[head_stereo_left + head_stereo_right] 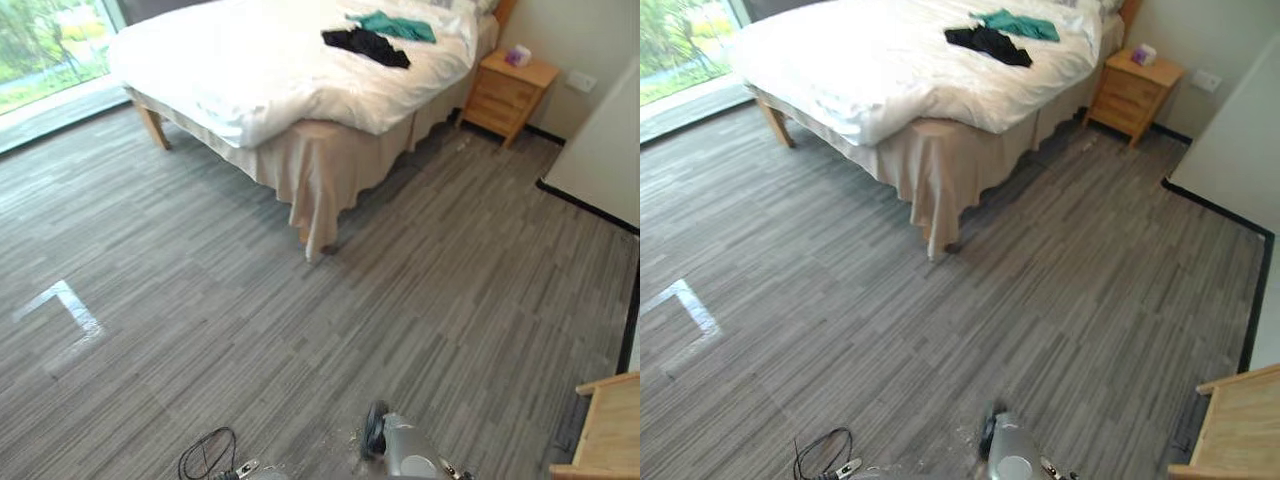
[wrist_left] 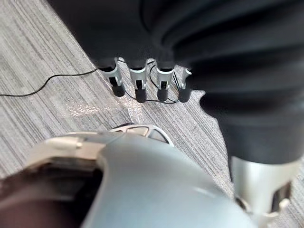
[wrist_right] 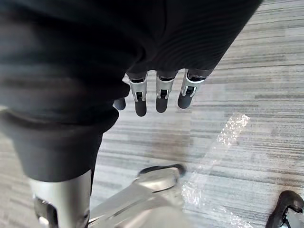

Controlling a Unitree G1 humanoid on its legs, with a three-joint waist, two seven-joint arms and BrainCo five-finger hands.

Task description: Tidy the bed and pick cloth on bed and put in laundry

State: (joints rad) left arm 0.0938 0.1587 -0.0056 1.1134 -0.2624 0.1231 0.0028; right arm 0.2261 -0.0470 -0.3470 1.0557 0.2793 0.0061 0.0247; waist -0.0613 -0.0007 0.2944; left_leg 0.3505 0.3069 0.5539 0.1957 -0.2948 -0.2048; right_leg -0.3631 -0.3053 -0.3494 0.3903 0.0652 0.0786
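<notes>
Left hand (image 2: 139,87) and right hand (image 3: 161,98) are hanging relaxed over floor (image 1: 200,330), holding nothing; black cloth (image 1: 366,45) and teal cloth (image 1: 394,26) are lying together on the bed (image 1: 250,75), well ahead, slightly rightward, likely nearer the right hand.

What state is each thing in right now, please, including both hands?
black cloth: lying crumpled on the bed, not yet picked up.
green cloth: lying on the bed, close by the black cloth.
duvet: rumpled, hanging over the bed's corner.
nightstand: drawers shut.
left hand: open, fingers relaxed, holding nothing.
right hand: open, fingers relaxed, holding nothing.
</notes>
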